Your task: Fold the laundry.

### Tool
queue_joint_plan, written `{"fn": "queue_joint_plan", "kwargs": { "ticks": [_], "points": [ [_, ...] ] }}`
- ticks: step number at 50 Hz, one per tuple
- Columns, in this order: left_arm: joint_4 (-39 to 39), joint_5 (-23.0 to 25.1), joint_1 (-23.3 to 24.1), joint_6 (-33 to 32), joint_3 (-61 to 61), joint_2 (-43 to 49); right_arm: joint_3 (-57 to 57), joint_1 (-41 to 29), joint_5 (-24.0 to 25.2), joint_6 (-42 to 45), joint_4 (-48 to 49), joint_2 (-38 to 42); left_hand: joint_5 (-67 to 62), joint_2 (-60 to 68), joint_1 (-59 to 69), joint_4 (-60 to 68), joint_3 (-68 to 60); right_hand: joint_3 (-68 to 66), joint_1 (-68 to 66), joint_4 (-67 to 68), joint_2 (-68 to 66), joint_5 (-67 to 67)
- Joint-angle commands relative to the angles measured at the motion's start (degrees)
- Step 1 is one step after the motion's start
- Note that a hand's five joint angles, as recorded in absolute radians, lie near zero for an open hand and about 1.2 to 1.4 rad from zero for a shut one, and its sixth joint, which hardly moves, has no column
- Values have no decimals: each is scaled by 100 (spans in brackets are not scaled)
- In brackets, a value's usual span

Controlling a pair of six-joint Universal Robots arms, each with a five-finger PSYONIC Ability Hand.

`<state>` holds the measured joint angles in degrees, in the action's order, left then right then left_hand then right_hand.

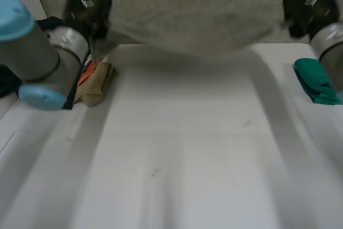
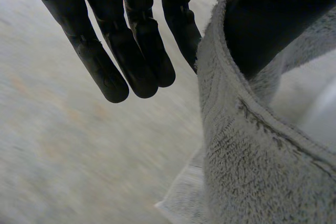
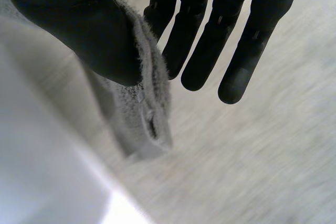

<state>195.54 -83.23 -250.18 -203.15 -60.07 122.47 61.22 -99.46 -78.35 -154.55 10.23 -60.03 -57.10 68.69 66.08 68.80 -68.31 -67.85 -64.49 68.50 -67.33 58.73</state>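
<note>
Head view: the left hand (image 1: 88, 9) at upper left and the right hand (image 1: 311, 10) at upper right hold a grey towel (image 1: 198, 30) stretched between them above the white table (image 1: 187, 148). Left wrist view: thumb and nearest finger pinch the grey towel (image 2: 252, 171) at its edge, and the other fingers (image 2: 131, 61) are straight. Right wrist view: the same pinch on the grey towel (image 3: 142, 114)

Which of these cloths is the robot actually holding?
The grey towel, stretched in the air between the left hand and the right hand, each pinching an end. The tan cloth and the green cloth just lie on the table.
</note>
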Motion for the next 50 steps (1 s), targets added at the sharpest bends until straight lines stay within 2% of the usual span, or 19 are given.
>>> {"fn": "queue_joint_plan", "kwargs": {
  "ticks": [1, 6, 11, 15, 16, 20, 25, 30, 38, 43, 50],
  "points": [
    [-51, 553, -30, -435, -1172, 181, 302, 14, -31, 565, -1215, 712, -1290, 1131, 1392, 1120, -1169, -1215, -1551, 1150, -1267, 1127],
    [-375, 632, -57, -980, -1788, 32, 610, 119, -49, 970, -1997, 748, -1290, 1131, 1392, 1120, -1169, -1215, -1551, 1150, -1267, 1127],
    [-1517, 500, -118, -1973, -2561, -565, 1101, 391, -23, 1540, -2885, 142, -1290, 1131, 1392, 1120, -1169, -1215, -1551, 1150, -1267, 1127],
    [-2554, 491, -215, -2615, -3062, -1127, 1664, 857, 83, 2401, -3483, -543, -1290, 1131, 1392, 1120, -1169, -1215, -1551, 1150, -1267, 1127],
    [-2930, 518, -250, -2798, -3220, -1329, 1943, 1006, 144, 2890, -3754, -762, -1290, 1131, 1392, 1120, -1169, -1215, -1551, 1150, -1267, 1127],
    [-3704, 623, -399, -3098, -3458, -1734, 2725, 1349, 249, 4164, -4335, -1246, -1290, 1131, 1392, 1120, -1169, -1215, -1551, 1150, -1267, 1127],
    [-4392, 808, -435, -3283, -3476, -1867, 3220, 1596, 311, 5197, -4477, -1529, -1290, 1131, 1392, 1120, -1169, -1215, -1551, 1150, -1267, 1127],
    [-4508, 826, -338, -3407, -3187, -1621, 3045, 1544, 425, 4777, -4083, -1406, -1290, 1131, 1392, 1120, -1169, -1215, -1551, 1150, -1267, 1127],
    [-3586, 475, 233, -2968, -1878, -708, 2219, 1104, 355, 3274, -2940, -695, -1290, 1131, 1392, 1120, -1169, -1215, -1551, 1150, -1267, 1127],
    [-3006, 88, 593, -2678, -886, 73, 1684, 849, 5, 2624, -2299, -115, -1290, 1131, 1392, 1120, -1169, -1215, -1551, 1150, -1267, 1127],
    [-2618, -352, 848, -2642, 389, 997, 1129, 586, -620, 2385, -1604, 466, -1290, 1131, 1392, 1120, -1169, -1215, -1551, 1150, -1267, 1127]
  ]
}}
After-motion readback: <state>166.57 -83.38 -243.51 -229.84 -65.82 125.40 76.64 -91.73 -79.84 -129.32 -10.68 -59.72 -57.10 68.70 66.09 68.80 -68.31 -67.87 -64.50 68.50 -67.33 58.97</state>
